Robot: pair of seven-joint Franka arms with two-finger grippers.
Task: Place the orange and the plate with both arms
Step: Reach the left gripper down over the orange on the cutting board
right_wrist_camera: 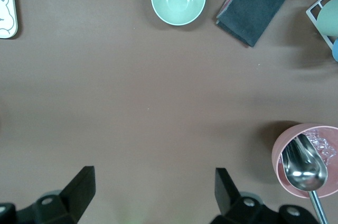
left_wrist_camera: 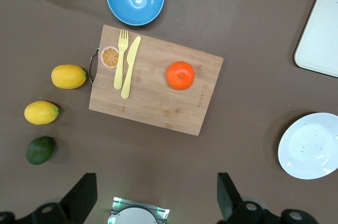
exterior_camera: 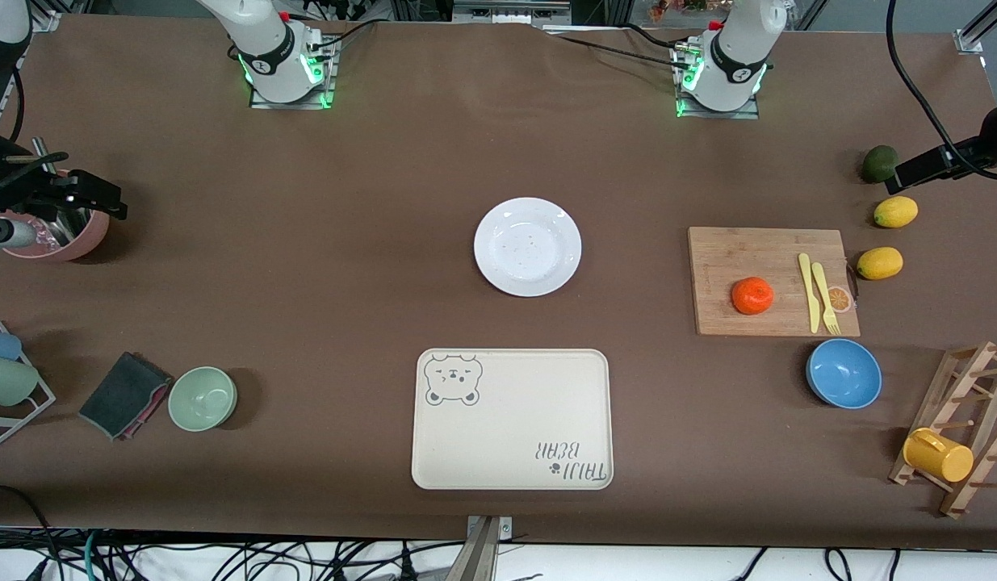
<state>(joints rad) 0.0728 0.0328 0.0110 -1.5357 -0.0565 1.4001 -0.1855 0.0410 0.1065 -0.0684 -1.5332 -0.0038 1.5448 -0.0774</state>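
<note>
Orange (exterior_camera: 751, 295): on the board (exterior_camera: 732, 250); we judge it light, round, rolls; grip its middle.
Plate (exterior_camera: 528, 246): beside the board; glossy, breakable; pinch its rim.
Left claw (left_wrist_camera: 156, 198): released, above the board.
Right claw (right_wrist_camera: 153, 195): released, waits.

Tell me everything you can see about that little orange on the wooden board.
The orange is small, round, slightly flattened and bright orange-red, with dimpled skin and a tiny stem dimple on top. It looks whole and unpeeled. It sits on the wooden cutting board, apart from the yellow knife and fork. Neither claw touches it.
</note>
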